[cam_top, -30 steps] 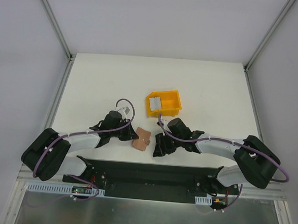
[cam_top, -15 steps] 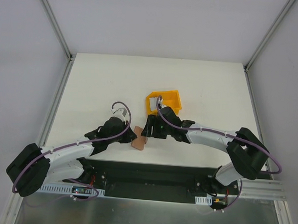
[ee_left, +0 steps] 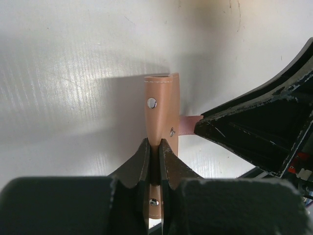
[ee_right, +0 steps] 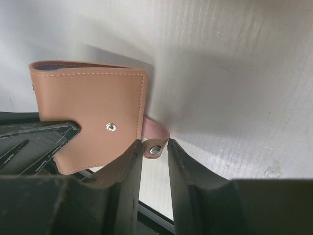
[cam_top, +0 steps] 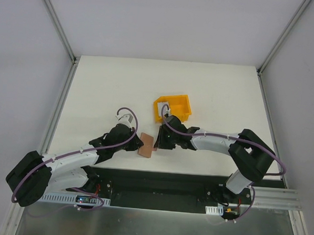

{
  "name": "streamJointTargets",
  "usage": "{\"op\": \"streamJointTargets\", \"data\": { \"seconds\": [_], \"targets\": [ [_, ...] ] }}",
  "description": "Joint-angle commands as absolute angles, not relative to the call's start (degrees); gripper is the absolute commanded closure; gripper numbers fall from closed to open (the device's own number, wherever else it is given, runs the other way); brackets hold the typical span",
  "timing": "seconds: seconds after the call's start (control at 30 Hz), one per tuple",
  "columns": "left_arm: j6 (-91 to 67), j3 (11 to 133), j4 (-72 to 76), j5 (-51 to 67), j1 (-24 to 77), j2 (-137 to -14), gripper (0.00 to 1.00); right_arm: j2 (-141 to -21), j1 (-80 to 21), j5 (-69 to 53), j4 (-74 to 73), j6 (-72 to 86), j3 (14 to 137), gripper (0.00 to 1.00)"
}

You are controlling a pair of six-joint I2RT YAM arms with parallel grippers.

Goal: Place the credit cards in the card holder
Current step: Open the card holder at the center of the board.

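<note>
Brown card holder [ee_left: 160,105], left gripper [ee_left: 154,145] tight

Near end of the card holder [ee_left: 160,110] behind the left end effector [ee_left: 155,148]; yellow bin [cam_top: 179,113] contents indistinct.

- A yellow plastic bin [cam_top: 179,112] stands near the middle of the table.
- The white table [cam_top: 226,95] looks faintly scuffed.
- A metal post [cam_top: 56,23] rises from the far left corner.

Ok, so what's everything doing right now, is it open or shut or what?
card holder: folded shut
tab clasp: unsnapped, between the right jaws
left jaws: shut on the card holder's edge
right jaws: around the tab clasp, grip unclear
yellow bin: upright, one credit card inside
</note>
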State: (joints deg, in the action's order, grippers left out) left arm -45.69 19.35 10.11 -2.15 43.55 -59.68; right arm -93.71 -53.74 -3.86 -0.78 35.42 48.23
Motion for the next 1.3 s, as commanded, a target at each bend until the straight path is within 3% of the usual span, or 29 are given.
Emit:
{"op": "streamJointTargets", "data": {
  "seconds": [0.0, 0.33, 0.73, 1.27],
  "targets": [
    [-45.79, 18.63, 9.93, -4.04, 44.21, -58.18, 1.00, -92.99, -53.88, -3.69, -1.06, 36.03, 48.08, 0.71],
    [-45.18, 18.72, 9.76, -4.04, 44.21, -57.75, 1.00, -91.14, -53.96, -2.73, -3.15, 34.46, 47.46, 0.61],
    [-43.33, 21.79, 6.59, -6.59, 46.32, -57.30, 1.00, -89.39, -54.23, -0.35, -7.47, 32.78, 49.04, 0.62],
    [-43.33, 26.10, 3.08, -11.16, 50.62, -60.21, 1.00, -87.19, -54.32, -4.13, 2.72, 33.05, 47.11, 0.48]
  ]
}}
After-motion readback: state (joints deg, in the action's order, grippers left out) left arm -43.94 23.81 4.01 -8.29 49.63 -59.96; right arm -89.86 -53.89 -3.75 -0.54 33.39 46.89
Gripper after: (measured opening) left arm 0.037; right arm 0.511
